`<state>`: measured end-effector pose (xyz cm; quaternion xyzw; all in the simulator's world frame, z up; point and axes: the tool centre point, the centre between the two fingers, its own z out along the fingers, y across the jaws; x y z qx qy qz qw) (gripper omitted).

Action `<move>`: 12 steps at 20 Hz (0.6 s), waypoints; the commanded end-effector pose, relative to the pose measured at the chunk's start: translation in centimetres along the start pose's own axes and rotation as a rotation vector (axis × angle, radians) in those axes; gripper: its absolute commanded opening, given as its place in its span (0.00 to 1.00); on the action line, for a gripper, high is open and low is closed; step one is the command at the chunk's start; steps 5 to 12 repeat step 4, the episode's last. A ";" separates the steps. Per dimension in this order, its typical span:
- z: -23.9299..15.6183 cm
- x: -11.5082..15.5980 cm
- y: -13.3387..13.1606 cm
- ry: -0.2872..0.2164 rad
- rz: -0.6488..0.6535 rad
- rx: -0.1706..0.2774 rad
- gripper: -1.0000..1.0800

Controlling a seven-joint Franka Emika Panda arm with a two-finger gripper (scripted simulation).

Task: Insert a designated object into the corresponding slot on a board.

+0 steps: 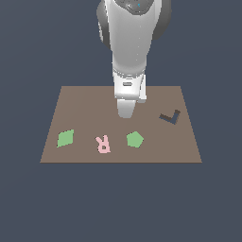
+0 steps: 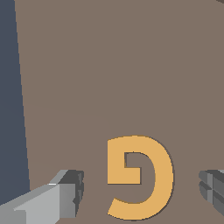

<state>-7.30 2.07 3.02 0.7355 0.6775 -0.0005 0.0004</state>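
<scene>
The orange-yellow G block (image 2: 142, 177) lies flat on the brown board (image 1: 85, 113), seen only in the wrist view, where it sits between the two fingers (image 2: 65, 194) of the gripper (image 2: 142, 192) and touches neither; the fingers are spread wide, one on each side of the letter with bare board showing in both gaps. In that picture the G reads upside down: its round back bulges toward 3 o'clock, its mouth opens toward 9 o'clock, and its inner bar hooks around a small square hole near the middle. Its long axis runs from 12 to 6 o'clock, across the line joining the fingers, though the letter is only a little taller than wide. In the exterior view the white arm (image 1: 128, 56) comes down from 12 o'clock over the middle of the board and hides the G entirely, so its place there can only be read as under the wrist, near the board's centre. On the board toward 6 o'clock of the arm lie a pink R block (image 1: 103, 143), a green pentagon (image 1: 134, 139) and, farther toward 8 o'clock, a green diamond (image 1: 65, 138); a dark L-shaped recess (image 1: 170, 116) sits toward 3 o'clock. No G-shaped slot shows in either picture. The only readable characters are the letter shapes themselves.
</scene>
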 end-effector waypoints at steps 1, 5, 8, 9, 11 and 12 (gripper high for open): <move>0.0 0.0 0.0 0.000 0.000 0.000 0.96; 0.0 0.0 0.0 0.000 0.000 0.000 0.96; 0.0 0.0 0.0 0.000 0.000 0.000 0.96; 0.0 0.0 0.0 0.000 0.000 0.000 0.96; 0.0 0.0 0.0 0.000 0.000 0.000 0.96; 0.0 0.0 0.0 0.000 0.000 0.000 0.96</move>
